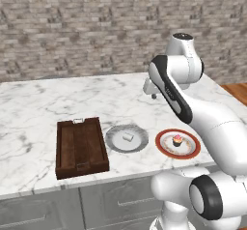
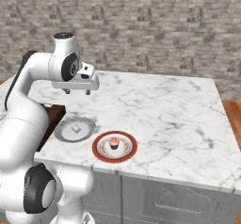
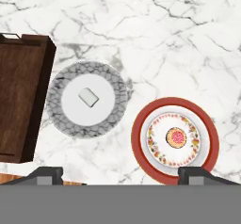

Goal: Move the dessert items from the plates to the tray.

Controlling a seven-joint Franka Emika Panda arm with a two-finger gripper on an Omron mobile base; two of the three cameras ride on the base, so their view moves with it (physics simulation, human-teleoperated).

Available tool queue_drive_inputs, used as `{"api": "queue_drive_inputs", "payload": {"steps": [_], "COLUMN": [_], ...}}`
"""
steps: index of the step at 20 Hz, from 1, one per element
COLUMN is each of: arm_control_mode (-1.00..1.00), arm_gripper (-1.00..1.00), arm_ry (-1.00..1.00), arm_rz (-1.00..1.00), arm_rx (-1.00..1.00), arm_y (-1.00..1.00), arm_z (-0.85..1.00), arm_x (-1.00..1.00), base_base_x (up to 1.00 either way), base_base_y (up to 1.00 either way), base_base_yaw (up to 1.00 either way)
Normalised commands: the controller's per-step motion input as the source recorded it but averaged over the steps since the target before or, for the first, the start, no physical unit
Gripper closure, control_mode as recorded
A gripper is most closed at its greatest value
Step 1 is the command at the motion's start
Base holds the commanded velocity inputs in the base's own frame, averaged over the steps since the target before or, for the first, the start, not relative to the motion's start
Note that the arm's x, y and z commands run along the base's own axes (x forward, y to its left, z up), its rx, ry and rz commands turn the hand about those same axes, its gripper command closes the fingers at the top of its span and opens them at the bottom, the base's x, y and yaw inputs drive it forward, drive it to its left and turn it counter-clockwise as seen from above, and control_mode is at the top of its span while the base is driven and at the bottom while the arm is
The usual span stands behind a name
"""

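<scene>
Overhead, the fingers (image 3: 120, 173) hang spread open above a white marble counter (image 1: 38, 103) backed by brick wall (image 2: 155, 25).

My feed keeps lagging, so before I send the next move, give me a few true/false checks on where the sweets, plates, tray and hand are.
1. The cupcake sits on the red-rimmed plate. True.
2. The marshmallow is already in the tray. False: it lies on the grey plate, and the tray holds nothing.
3. The grey plate lies between the tray and the red-rimmed plate. True.
4. The hand is shut on the cupcake. False: it is up above the counter with its fingers apart, holding nothing.
5. The two plates overlap. False: there is bare counter between them.
</scene>
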Motion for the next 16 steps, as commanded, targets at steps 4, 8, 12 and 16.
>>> {"api": "queue_drive_inputs", "payload": {"steps": [4, 8, 12, 16], "arm_control_mode": [-1.0, -1.0, -1.0, -1.0], "arm_gripper": [-1.0, -1.0, -1.0, -1.0], "arm_ry": [0.0, 0.0, 0.0, 0.0], "arm_rz": [0.0, 0.0, -0.03, -0.05], "arm_rx": [0.0, 0.0, 0.0, 0.0], "arm_y": [0.0, -0.24, -0.53, -0.68], "arm_z": [-0.01, -0.28, -0.43, -0.6], "arm_x": [0.0, -0.07, -0.16, -0.12], "base_base_x": [0.0, 0.0, 0.0, 0.0], "base_base_y": [0.0, 0.0, 0.0, 0.0], "base_base_yaw": [0.0, 0.0, 0.0, 0.0]}}
